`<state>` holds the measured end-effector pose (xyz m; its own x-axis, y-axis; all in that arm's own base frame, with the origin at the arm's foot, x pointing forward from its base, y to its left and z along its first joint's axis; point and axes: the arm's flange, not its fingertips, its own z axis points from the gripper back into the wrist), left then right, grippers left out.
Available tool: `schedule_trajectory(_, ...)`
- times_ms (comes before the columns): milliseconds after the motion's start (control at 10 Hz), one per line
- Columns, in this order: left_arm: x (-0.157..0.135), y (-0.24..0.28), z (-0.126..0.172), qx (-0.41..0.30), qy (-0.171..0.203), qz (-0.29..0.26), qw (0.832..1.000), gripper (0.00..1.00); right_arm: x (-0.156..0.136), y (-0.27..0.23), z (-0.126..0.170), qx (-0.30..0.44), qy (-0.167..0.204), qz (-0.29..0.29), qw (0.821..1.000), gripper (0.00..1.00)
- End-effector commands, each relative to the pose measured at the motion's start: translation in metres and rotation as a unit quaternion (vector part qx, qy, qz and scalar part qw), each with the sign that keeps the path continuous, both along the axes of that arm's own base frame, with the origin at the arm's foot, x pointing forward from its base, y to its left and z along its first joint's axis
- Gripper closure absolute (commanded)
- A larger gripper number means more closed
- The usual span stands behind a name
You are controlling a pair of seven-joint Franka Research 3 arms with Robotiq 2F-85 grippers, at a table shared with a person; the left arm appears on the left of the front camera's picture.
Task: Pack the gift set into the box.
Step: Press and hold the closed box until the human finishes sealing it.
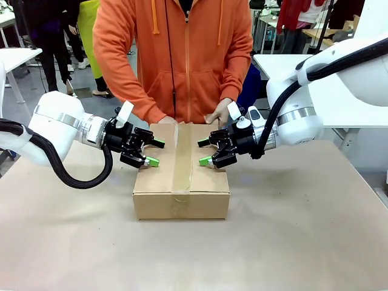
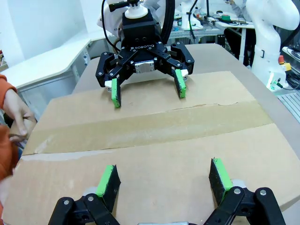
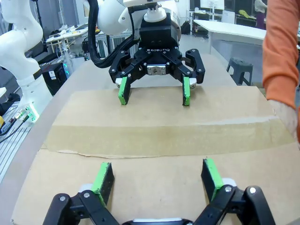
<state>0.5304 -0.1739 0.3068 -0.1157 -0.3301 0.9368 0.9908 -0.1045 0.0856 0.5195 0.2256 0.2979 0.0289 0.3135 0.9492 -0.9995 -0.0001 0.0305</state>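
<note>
Bare brown tabletop (image 1: 273,242) lies nearest the front camera, and on it the box (image 1: 181,176) sits square at the middle, flaps down and a tape seam (image 1: 182,159) running along its top. My left claw (image 1: 155,152) hangs over the box's left side with its jaws spread and nothing between them; my right claw (image 1: 205,152) faces it over the right side, likewise spread and empty. Both are held just above the lid; I cannot tell whether the pads touch the cardboard. A person in an orange top stands at the far edge, one hand (image 1: 218,113) resting on the box's far rim.

Judgement: the box is closed, so packing appears finished or the sealing step is in hand. I see no gift set; presumably it is inside. The next move calls for pressing the flaps level or a two-sided grip, with both claws acting evenly and clear of the person's hand.

Beyond the tabletop, the room holds white tables and other people.
</note>
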Motion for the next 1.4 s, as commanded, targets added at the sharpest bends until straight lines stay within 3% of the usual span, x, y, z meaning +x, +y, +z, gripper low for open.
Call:
schedule_trajectory(0, -0.002, 0.001, -0.002, -0.003, -0.01, -0.002, 1.0, 0.0, -0.001, 0.0, 0.0, -0.002, -0.011, 0.003, 1.0, 0.0)
schedule_trajectory(300, -0.002, 0.001, -0.002, -0.003, -0.01, -0.002, 1.0, 0.0, 0.0, 0.0, 0.0, 0.0, 0.0, 0.0, 1.0, 0.0)
schedule_trajectory(400, 0.0, 0.0, 0.0, 0.0, 0.0, 0.0, 1.0, 0.0, -0.024, -0.024, 0.031, 0.033, -0.028, 0.005, 0.999, 0.0)
schedule_trajectory(500, -0.032, 0.041, 0.037, -0.071, -0.024, -0.029, 0.997, 0.0, -0.054, -0.064, 0.058, 0.078, -0.061, -0.012, 0.995, 0.0)
schedule_trajectory(600, -0.057, 0.081, 0.053, -0.105, -0.055, -0.02, 0.993, 0.0, -0.079, -0.105, 0.069, 0.114, -0.089, -0.019, 0.989, 0.0)
schedule_trajectory(800, -0.095, 0.16, 0.055, -0.193, -0.11, 0.056, 0.973, 0.0, -0.107, -0.182, 0.055, 0.153, -0.108, -0.117, 0.975, 0.0)
schedule_trajectory(900, -0.11, 0.193, 0.047, -0.235, -0.132, 0.126, 0.955, 0.0, -0.119, -0.21, 0.036, 0.17, -0.101, -0.185, 0.963, 0.0)
schedule_trajectory(1000, -0.123, 0.224, 0.032, -0.286, -0.13, 0.181, 0.932, 0.0, -0.127, -0.225, 0.026, 0.185, -0.106, -0.225, 0.951, 0.0)
schedule_trajectory(1100, -0.122, 0.239, 0.015, -0.309, -0.085, 0.265, 0.91, 0.0, -0.114, -0.195, 0.061, 0.152, -0.093, -0.131, 0.975, 0.0)
schedule_trajectory(1200, -0.108, 0.214, 0.098, -0.237, -0.104, 0.13, 0.957, 0.0, -0.114, -0.195, 0.061, 0.152, -0.093, -0.131, 0.975, 0.0)
schedule_trajectory(1300, -0.108, 0.214, 0.098, -0.237, -0.104, 0.13, 0.957, 0.0, -0.114, -0.195, 0.061, 0.152, -0.093, -0.131, 0.975, 0.0)
